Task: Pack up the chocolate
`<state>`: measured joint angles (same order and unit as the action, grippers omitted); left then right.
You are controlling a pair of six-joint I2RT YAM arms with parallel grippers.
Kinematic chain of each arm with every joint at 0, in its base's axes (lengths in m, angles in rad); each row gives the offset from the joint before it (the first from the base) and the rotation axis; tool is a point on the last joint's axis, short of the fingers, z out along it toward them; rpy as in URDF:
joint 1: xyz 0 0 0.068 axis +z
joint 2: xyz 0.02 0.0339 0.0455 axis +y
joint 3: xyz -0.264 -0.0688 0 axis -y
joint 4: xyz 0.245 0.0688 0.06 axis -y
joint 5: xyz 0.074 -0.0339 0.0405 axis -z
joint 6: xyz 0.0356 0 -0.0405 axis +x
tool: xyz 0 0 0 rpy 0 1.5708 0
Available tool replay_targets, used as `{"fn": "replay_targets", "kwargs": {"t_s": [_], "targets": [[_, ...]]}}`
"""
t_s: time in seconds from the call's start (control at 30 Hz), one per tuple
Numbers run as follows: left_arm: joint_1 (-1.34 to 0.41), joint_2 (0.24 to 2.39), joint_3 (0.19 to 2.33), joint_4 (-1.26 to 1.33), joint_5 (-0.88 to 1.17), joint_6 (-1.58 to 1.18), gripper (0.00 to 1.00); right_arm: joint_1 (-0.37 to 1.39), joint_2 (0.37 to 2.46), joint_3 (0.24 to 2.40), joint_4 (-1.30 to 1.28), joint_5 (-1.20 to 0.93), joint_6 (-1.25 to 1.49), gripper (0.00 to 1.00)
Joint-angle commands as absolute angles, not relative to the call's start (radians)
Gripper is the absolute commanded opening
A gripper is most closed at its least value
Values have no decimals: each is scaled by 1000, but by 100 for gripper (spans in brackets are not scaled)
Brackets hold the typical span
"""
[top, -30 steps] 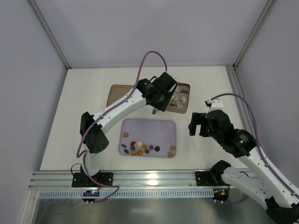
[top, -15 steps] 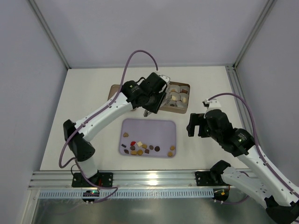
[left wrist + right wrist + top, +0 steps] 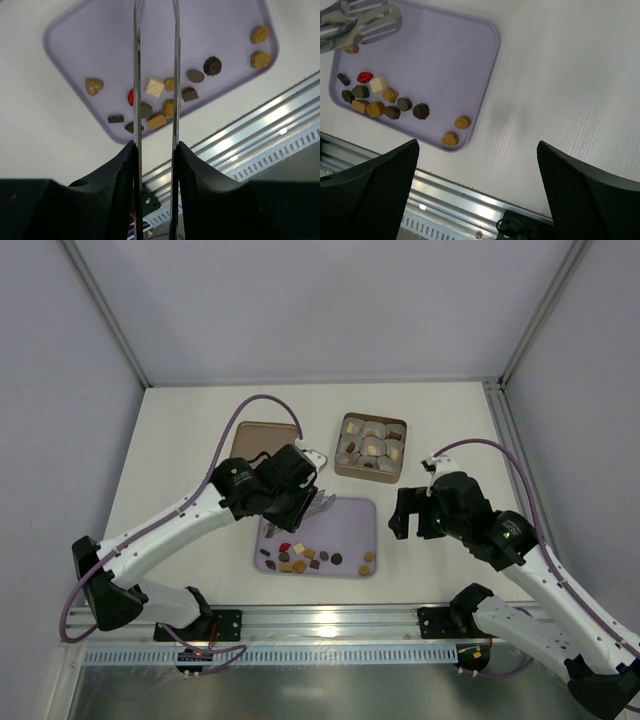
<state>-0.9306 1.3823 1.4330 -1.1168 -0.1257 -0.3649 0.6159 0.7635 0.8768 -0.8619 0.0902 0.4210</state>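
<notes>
1. Left gripper [image 3: 155, 150] grasps tongs [image 3: 136, 75]; blades are slightly parted and empty.
2. Chocolate [image 3: 155, 86] lies clustered on the tray [image 3: 90, 30] beneath the blades.
3. Right gripper [image 3: 477, 145] is released and empty.
4. Risk: crowded pieces, so the closing blades may pinch two or flick one away.

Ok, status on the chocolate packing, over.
Left hand gripping tongs, tips open, empty, over tray. Right hand open, empty, beside tray. Chocolate loose on tray, some in box. Nothing blocking.

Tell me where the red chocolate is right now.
Top view: the red chocolate lies in the purple tray's near-left part, beside the cream piece, on the near side of the tongs.
</notes>
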Motion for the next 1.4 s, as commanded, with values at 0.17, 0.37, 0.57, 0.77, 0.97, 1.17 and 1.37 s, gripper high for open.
{"fn": "replay_targets", "kwargs": {"t_s": [0.17,0.37,0.57,0.77,0.97,1.17,1.37], "targets": [[-1029,1269,1270,-1127,-89,-406,37,615,804,884,-859,48,423,100],[-1078,1241,1221,-1112,-84,-431,38,615,802,856,-847,37,440,100],[-1104,1246,1210,-1118,-74,-434,38,614,793,854,-857,45,437,100],[-1124,1255,1201,-1121,-58,-442,37,615,793,853,-857,44,433,100],[-1137,1259,1198,-1131,-58,-443,37,615,796,850,-857,41,431,100],[-1147,1269,1197,-1140,-58,-445,37,615,793,850,-854,40,428,100],[-1157,1276,1195,-1152,-66,-446,37,614,790,850,-856,37,426,100]]}}
